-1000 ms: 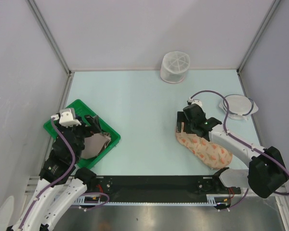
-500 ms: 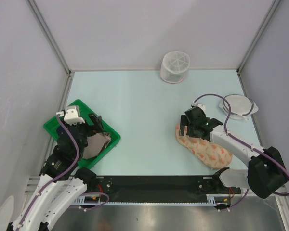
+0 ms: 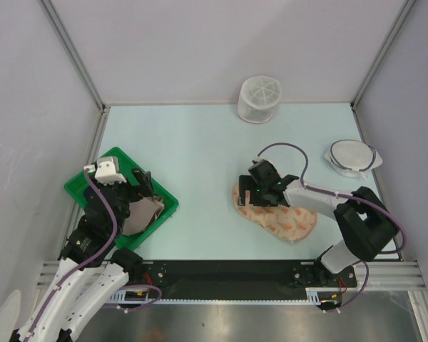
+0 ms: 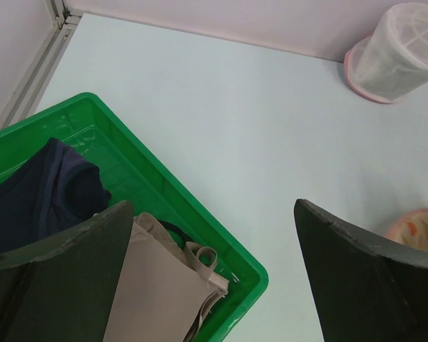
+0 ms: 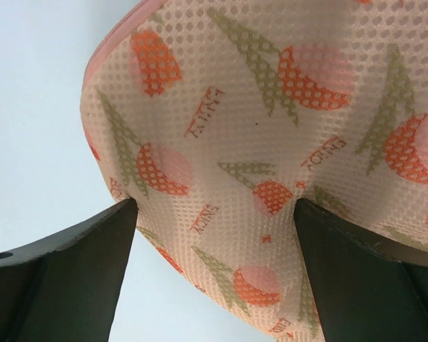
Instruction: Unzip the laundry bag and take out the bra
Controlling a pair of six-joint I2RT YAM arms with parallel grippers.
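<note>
Moved: since a second ago the laundry bag (image 3: 277,214) has slid toward 9 o'clock across the table (image 3: 200,142). The right gripper (image 3: 255,194) has gone the same way with it, and the right arm now reaches farther out toward the table's middle. The left gripper (image 3: 141,189) has barely shifted over the last half second.
Laundry bag: we see it lying flat at about 4 o'clock from the table's middle, its long axis running from 10 to 4 o'clock. Its print faces up, and pink edging (image 5: 103,53) follows its rounded end.
Zip: we cannot tell whether it is undone.
Right gripper: it sits over the bag's 10 o'clock end. In the right wrist view its fingers (image 5: 64,285) are spread wide, with the mesh filling the gap between them. We cannot tell whether the tips press on the fabric.
Left gripper: its fingers (image 4: 57,278) are wide apart and grip nothing, hanging above the green bin (image 3: 82,187) at 8 o'clock.
Bin contents: a tan cloth (image 4: 160,299) lies beside a navy cloth (image 4: 43,199), and the two touch.
Mesh cylinder (image 3: 259,98): it stands at 12 o'clock against the back wall, well apart from the bag.
Mesh disc (image 3: 351,157): it lies flat at 3 o'clock by the right wall, near the right arm's cable.
</note>
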